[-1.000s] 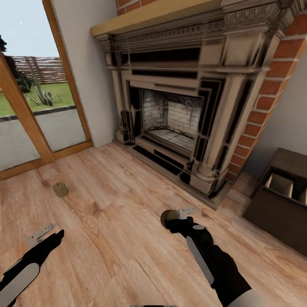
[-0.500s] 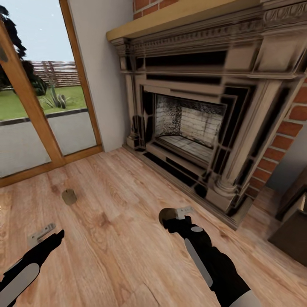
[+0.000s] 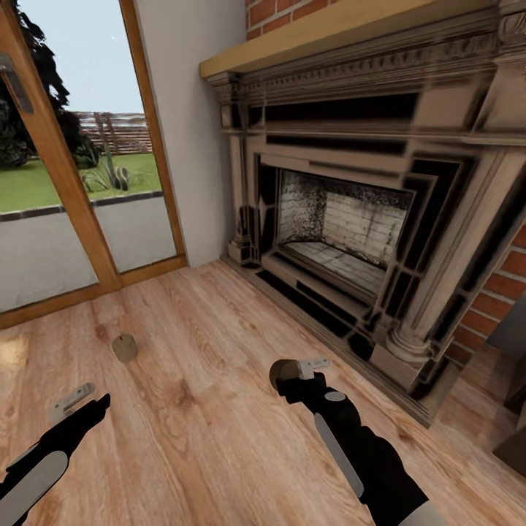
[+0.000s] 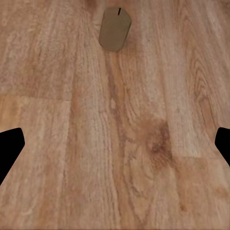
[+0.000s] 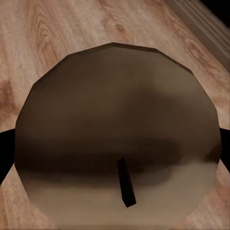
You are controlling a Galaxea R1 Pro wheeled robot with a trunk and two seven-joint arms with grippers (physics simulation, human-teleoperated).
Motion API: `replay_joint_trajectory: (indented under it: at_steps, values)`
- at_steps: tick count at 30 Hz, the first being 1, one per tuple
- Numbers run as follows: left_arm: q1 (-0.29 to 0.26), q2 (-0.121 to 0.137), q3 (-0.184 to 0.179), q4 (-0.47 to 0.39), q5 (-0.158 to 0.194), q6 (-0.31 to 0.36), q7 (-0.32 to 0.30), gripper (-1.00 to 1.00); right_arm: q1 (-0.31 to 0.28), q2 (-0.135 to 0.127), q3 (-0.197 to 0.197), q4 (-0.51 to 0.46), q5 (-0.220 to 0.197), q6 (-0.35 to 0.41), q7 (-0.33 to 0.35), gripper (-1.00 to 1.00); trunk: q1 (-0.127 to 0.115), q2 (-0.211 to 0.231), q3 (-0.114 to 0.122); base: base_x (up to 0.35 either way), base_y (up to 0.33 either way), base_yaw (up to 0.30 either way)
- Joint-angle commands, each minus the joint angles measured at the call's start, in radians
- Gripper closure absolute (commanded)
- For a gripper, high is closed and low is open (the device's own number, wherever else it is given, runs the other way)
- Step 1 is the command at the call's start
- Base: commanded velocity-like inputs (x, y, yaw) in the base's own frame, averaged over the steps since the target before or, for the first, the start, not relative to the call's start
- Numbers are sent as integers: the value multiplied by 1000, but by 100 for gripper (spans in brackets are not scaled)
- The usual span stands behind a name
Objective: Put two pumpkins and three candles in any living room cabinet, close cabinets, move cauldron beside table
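While my head camera looks down over both arms, the carved stone fireplace [image 3: 351,219] takes up most of what lies ahead, its dark firebox open and red brick [image 3: 504,292] showing at its right side, with a tan mantel shelf [image 3: 343,33] running across the top. To the left of it stands a tall glass door [image 3: 88,168] in a wooden frame, with grass and a fence beyond. Wooden floor [image 3: 204,409] spreads from the fireplace hearth to my arms. At the far right edge a sliver of dark-brown furniture [image 3: 515,431] pokes in, too little of it to name.

My right pincer [image 3: 296,371] is clamped around a candle [image 3: 283,372], held off the floor near the hearth's front edge; in the right wrist view the candle [image 5: 117,139] looms as a broad brown-tan round face with a short dark wick, and black fingertips [image 5: 4,148] press in at both its sides.

My left pincer [image 3: 73,400] hangs low over bare boards with its fingers spread wide and nothing between them; in the left wrist view the two black fingertips [image 4: 9,143] sit at opposite edges.

A second candle [image 3: 125,348] stands upright on the floor ahead of the left pincer, well apart from the fireplace and near the door's sill. The left wrist view shows that candle [image 4: 115,28] alone on the planks, with nothing between it and the fingers.
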Motion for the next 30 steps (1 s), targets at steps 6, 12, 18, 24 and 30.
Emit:
replay_joint_trajectory:
  at_steps: [6,12,18,24,30]
  values:
    - [-1,1,-2,-2,0,1,6,-100,0,0,3,-2,-10,3,-10,100,0,0,8,158,0,58]
    - [-1,1,-2,-2,0,1,6,-100,0,1,3,0,-10,3,-11,100,0,0,13,315,0,226]
    - [-1,1,-2,-2,0,1,6,-100,0,2,3,0,-10,4,-11,100,0,0,17,318,0,253]
    - [-1,-4,-7,-2,2,3,6,-100,0,4,3,0,-10,5,-10,100,0,0,18,317,-2,264]
    - [-1,-17,-10,0,3,7,1,-100,0,3,3,-1,-11,5,-10,100,0,0,18,318,-49,82]
